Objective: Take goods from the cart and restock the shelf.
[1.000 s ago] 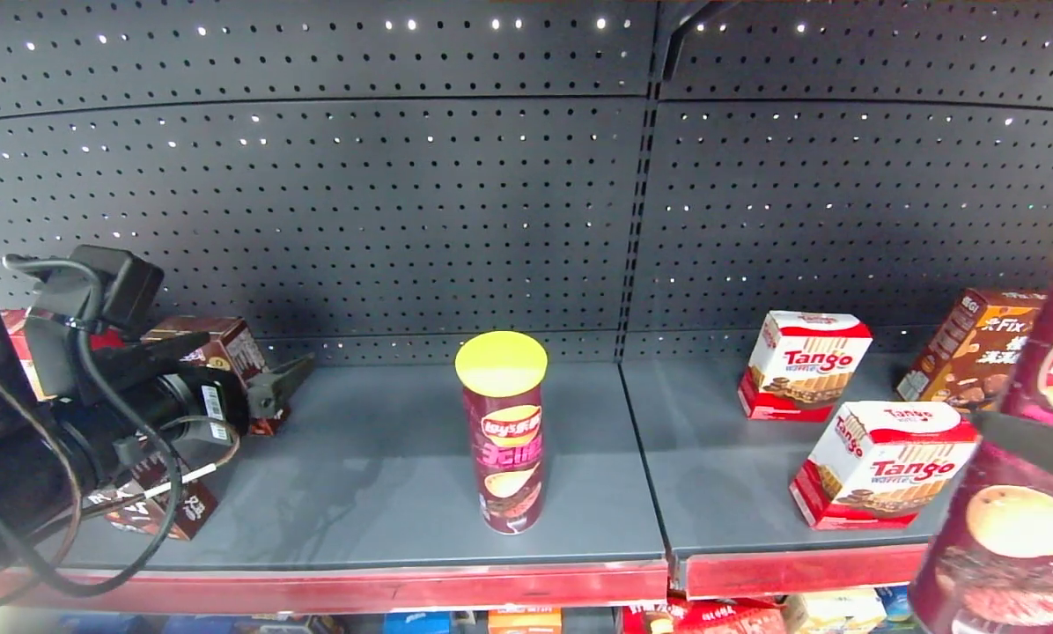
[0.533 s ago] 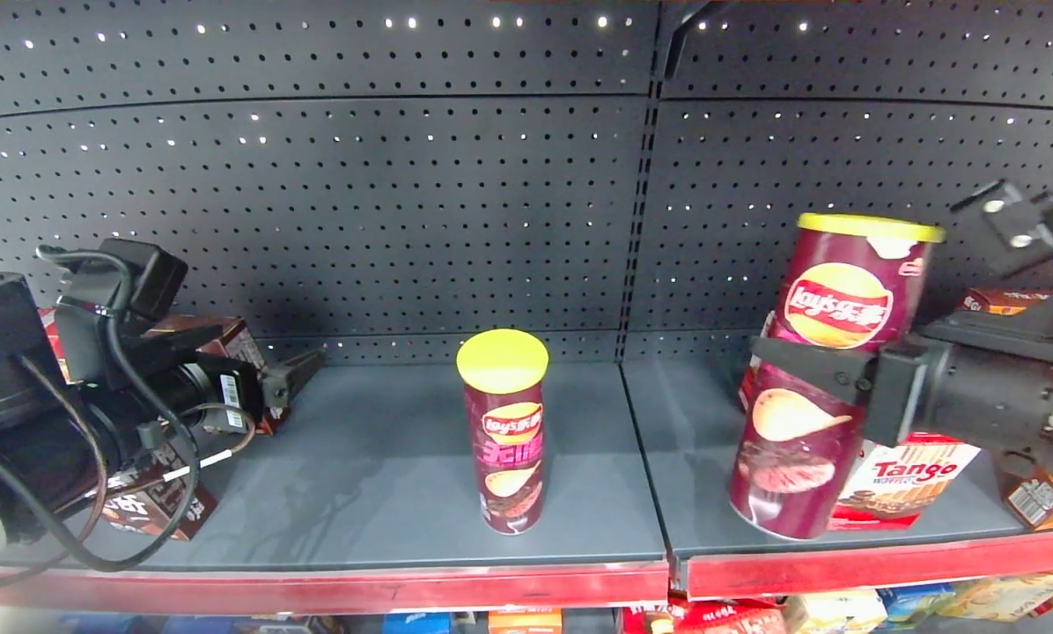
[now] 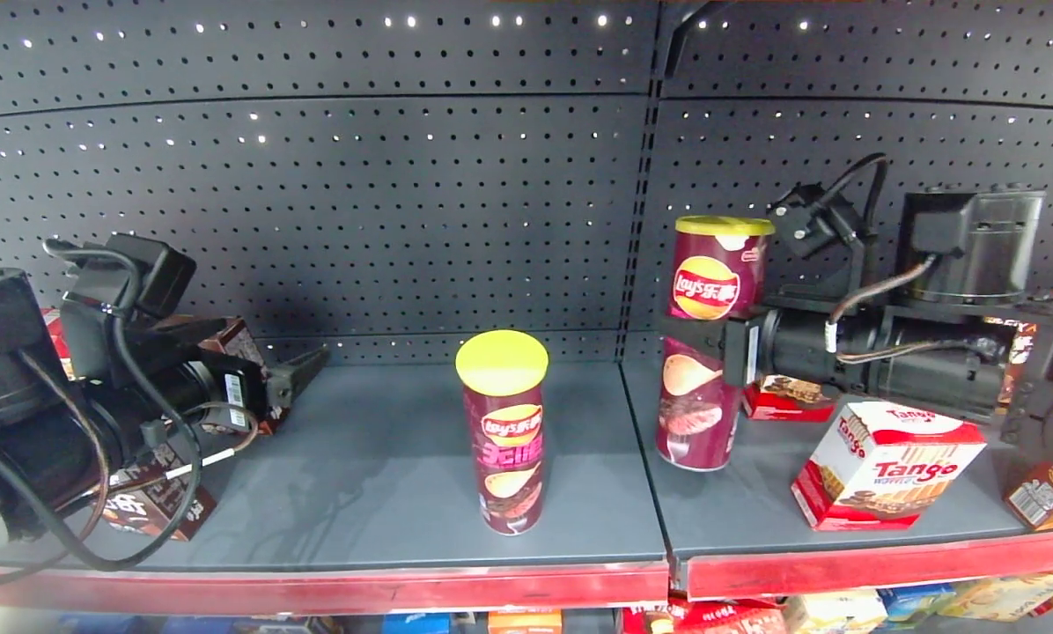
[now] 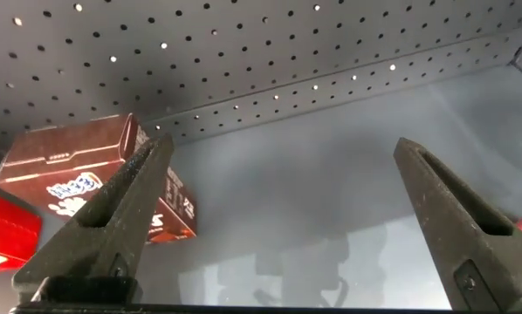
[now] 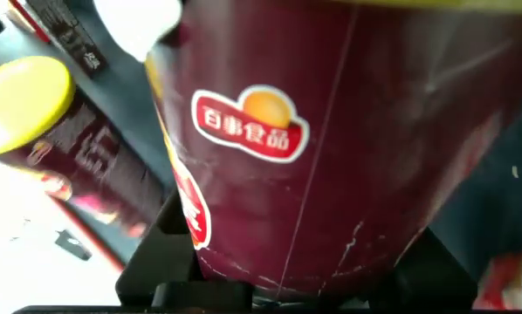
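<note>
On the right-hand bay of the grey shelf (image 3: 386, 475), the right gripper (image 3: 711, 339) is clamped around the middle of a maroon chip can (image 3: 718, 291) with a yellow lid. The arm comes in level from the right. This held can stands close to upright, just right of the seam between the two shelf bays, and its base seems to touch the shelf, though the angle leaves that unsure. From the right wrist, the held can (image 5: 331, 148) sits between the dark fingers.

A second chip can (image 3: 504, 440) of the same kind stands upright near the front of the left bay, apart from the held one; the right wrist sees it (image 5: 43, 131) off to one side.

Over the far left of the shelf the left gripper (image 3: 293, 379) hangs with its fingers spread wide and nothing between them (image 4: 283, 148). A brown box (image 3: 227, 343) lies just behind it against the perforated back panel (image 3: 403, 220), and another brown box (image 3: 161, 506) lies nearer the front edge.

A red-and-white wafer box (image 3: 887, 467) rests tilted near the front of the right bay, with a similar box (image 3: 782, 396) behind it, partly hidden by the right arm.
</note>
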You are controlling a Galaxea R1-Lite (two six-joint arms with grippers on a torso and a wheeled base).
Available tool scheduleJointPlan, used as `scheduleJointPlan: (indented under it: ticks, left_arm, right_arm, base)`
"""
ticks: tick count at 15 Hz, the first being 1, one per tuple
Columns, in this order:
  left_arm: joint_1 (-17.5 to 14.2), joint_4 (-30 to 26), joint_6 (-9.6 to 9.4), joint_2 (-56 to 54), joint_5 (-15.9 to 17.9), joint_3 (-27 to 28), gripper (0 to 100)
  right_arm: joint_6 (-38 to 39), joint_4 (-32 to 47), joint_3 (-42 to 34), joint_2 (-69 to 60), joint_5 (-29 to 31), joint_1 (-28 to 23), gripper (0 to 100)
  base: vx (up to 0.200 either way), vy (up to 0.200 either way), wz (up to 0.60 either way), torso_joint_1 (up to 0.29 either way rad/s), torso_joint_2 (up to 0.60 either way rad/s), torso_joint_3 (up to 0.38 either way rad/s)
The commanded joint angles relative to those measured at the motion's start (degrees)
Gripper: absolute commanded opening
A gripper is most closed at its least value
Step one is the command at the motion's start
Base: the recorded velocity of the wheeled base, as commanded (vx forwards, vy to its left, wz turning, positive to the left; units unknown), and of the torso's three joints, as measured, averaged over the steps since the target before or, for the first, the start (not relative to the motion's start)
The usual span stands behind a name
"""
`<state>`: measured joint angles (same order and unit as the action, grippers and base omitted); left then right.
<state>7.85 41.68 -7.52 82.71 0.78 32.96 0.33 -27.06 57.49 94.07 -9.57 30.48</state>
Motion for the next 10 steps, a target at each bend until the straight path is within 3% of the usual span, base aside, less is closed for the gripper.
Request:
scheduleJointPlan:
  ticks: [1, 6, 10]
  left_arm:
    - [0.1, 0.1, -0.12, -0.3, 0.0, 0.0, 100]
    - [0.1, 0.3, -0.21, -0.4, 0.0, 0.0, 100]
    - [0.1, 0.3, -0.21, -0.6, 0.0, -0.4, 100]
  right_arm:
    - [-1.3, -0.2, 3.9, 5.8, -0.1, 0.3, 0]
    - [-1.6, -16.4, 7.4, 16.5, 3.1, 5.5, 0]
    - [-1.6, -17.6, 12.9, 22.5, 4.4, 7.6, 0]
  base:
    - [0.000, 0.000, 0.00, 0.000, 0.00, 0.000]
    - [0.000, 0.000, 0.00, 0.000, 0.00, 0.000]
    - [0.000, 0.000, 0.00, 0.000, 0.00, 0.000]
